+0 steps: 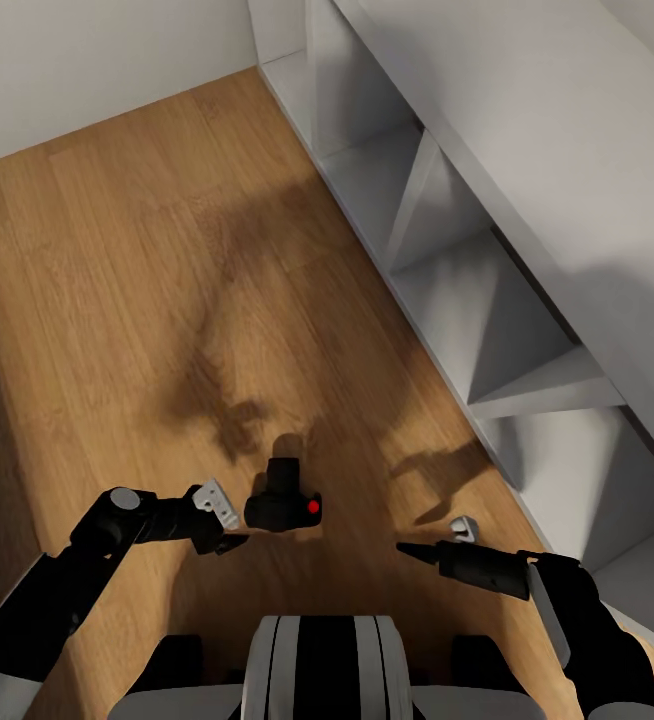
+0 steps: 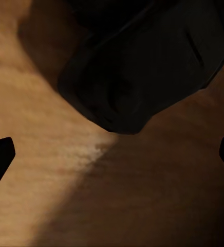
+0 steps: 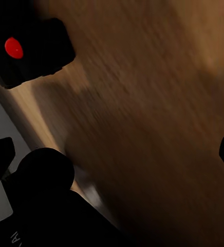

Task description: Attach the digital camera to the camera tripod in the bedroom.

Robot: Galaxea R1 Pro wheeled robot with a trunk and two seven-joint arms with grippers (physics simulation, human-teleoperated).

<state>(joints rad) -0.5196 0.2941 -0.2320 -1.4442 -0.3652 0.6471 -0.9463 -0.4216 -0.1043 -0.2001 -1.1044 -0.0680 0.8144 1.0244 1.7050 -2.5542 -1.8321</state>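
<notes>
Black digital camera (image 1: 283,497) just right of the left claw (image 1: 229,530), lens pointing away; left claw open, empty, nearer; right claw (image 1: 437,545) open, empty.

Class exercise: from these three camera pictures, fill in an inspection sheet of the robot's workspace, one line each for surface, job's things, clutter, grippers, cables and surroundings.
Surface: light wood floor, with shadows across it.
Job's things: digital camera, black with a red button, between the two arms above the floor; whether anything grips it cannot be told.
Clutter: nothing seen.
Grippers: left gripper beside the camera, fingers apart; right gripper apart from it, fingers apart.
Cables: nothing seen.
Surroundings: grey open shelf unit along the right; white wall behind.
</notes>
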